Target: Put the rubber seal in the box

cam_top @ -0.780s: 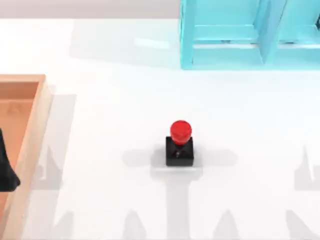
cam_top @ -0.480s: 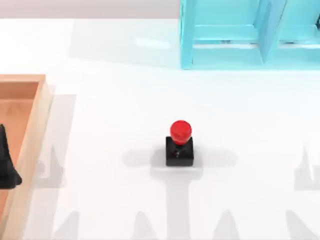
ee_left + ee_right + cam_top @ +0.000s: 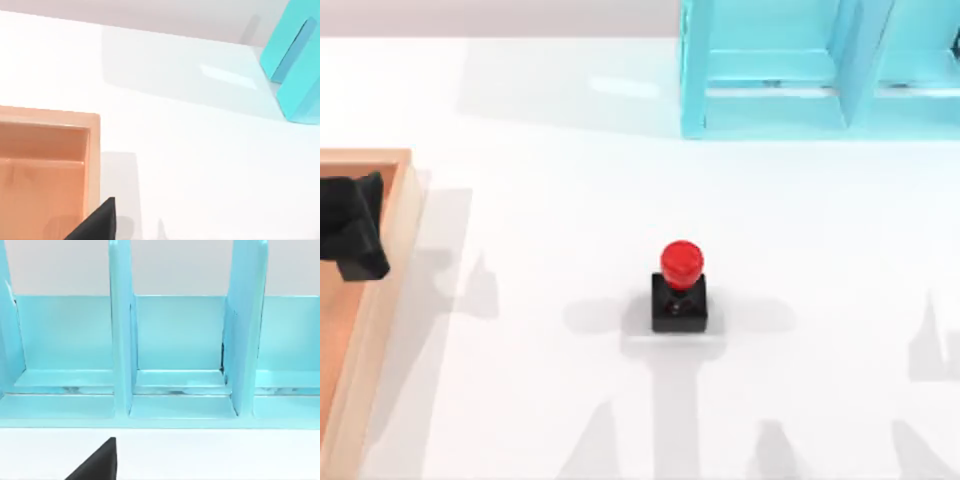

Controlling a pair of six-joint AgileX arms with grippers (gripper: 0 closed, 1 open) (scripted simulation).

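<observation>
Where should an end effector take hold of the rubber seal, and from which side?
Grip the red knob of the rubber seal, coming straight down from above. It stands upright on its black block with open table all round, so the narrower knob likely suits the fingers better than the low base.

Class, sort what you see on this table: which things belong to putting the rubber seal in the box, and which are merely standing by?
Part of the job: rubber seal; box; left gripper.
Standing by: turquoise shelf unit.
</observation>
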